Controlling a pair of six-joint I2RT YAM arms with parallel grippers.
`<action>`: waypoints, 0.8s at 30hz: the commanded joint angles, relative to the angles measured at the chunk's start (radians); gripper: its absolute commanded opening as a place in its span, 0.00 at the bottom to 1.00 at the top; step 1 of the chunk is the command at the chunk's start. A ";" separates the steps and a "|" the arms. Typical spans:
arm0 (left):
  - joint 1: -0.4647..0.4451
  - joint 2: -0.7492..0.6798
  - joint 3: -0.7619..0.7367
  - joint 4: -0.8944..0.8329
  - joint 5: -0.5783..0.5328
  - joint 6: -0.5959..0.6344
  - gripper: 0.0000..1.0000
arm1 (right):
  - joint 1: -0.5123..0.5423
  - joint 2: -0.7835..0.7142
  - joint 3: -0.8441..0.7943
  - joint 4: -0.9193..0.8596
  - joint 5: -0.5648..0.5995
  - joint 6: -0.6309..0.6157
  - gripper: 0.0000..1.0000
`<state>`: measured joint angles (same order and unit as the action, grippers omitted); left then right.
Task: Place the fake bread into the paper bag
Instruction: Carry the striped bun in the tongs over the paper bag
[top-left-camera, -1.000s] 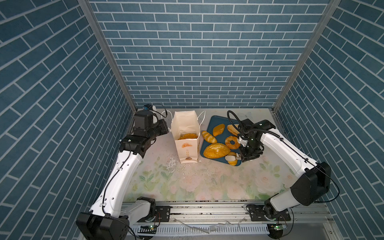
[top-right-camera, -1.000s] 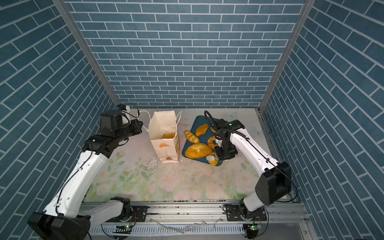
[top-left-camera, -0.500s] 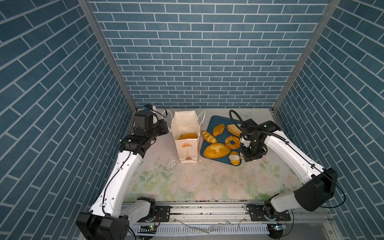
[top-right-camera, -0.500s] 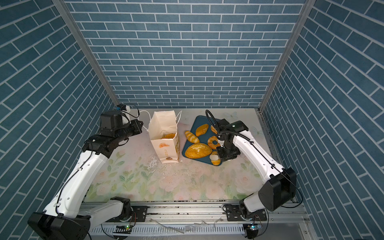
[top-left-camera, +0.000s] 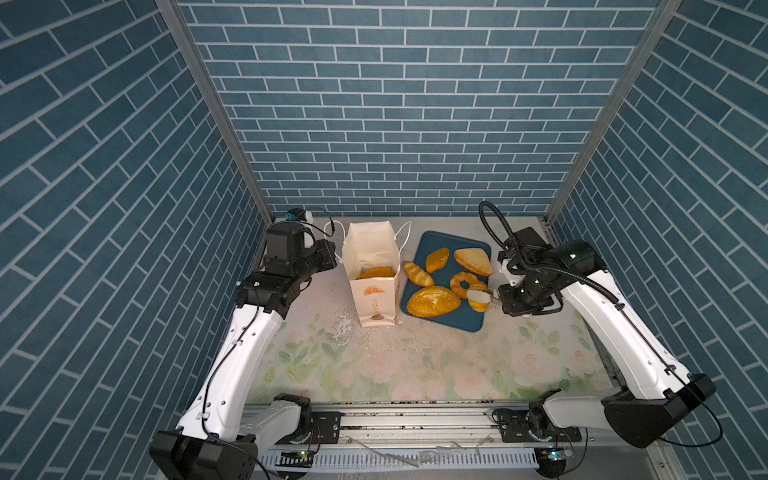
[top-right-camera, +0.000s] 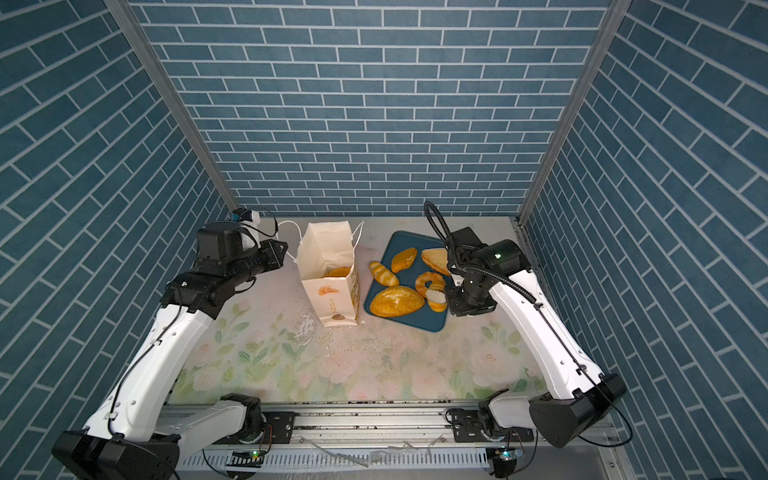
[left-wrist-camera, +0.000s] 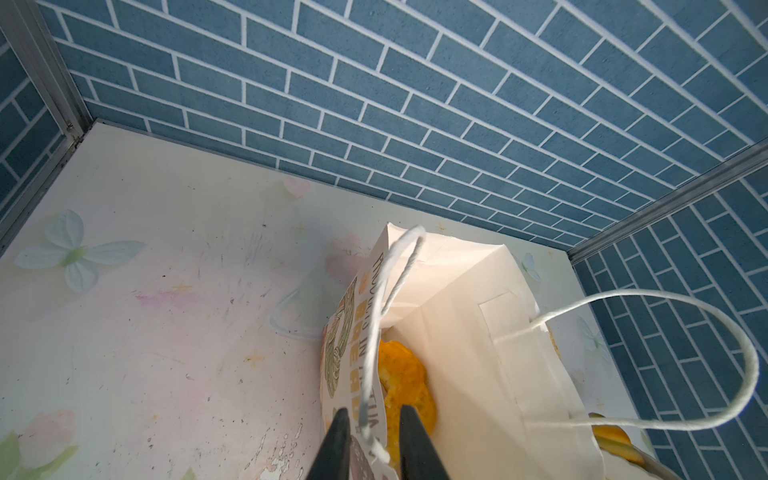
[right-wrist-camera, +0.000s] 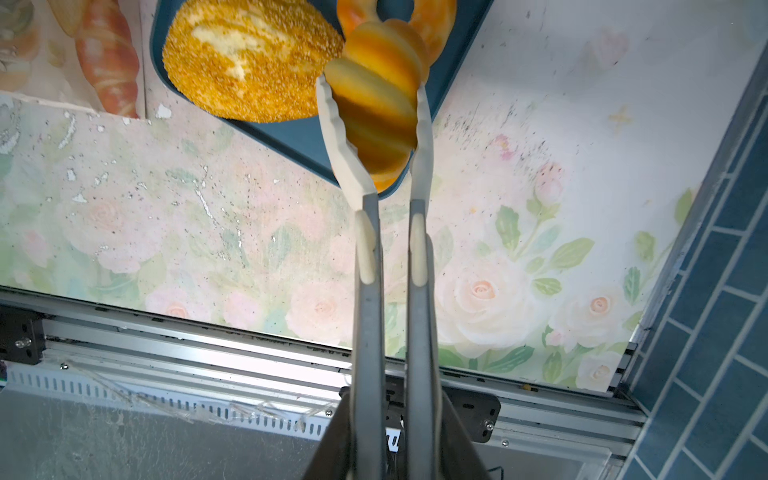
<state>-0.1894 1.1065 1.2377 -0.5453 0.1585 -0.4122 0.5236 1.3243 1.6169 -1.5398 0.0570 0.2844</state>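
Up it came! The striped roll (right-wrist-camera: 374, 108) had lifted off the tray (top-left-camera: 465, 324), pinched in the tongs (right-wrist-camera: 370, 249) that my right pincer (right-wrist-camera: 390, 424) clenched. Beside the tray the paper bag (top-left-camera: 374, 303) stood open, my left pincer (left-wrist-camera: 372, 432) slightly open short of its rim; next, I reckoned, the carry across.

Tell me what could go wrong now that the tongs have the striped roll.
1. Only the tips of the tongs, clamped in the right gripper, pinch the glossy striped roll; it may slip out while crossing the tray.
2. The left gripper has its jaws slightly apart beside the paper bag, so the tall bag may tip if nudged.
3. A cord handle arches by the bag's mouth and might snag the tongs.
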 joint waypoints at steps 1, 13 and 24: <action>-0.006 -0.032 -0.003 -0.005 0.008 0.025 0.31 | 0.005 -0.033 0.102 -0.026 0.079 0.035 0.19; -0.004 -0.101 0.017 -0.068 -0.043 0.073 0.64 | 0.145 0.200 0.687 -0.003 0.219 -0.107 0.20; 0.001 -0.103 0.032 -0.102 -0.098 0.085 0.70 | 0.338 0.345 0.801 0.308 0.202 -0.312 0.21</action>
<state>-0.1883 1.0058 1.2377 -0.6075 0.0975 -0.3431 0.8352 1.6497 2.3802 -1.3811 0.2413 0.0750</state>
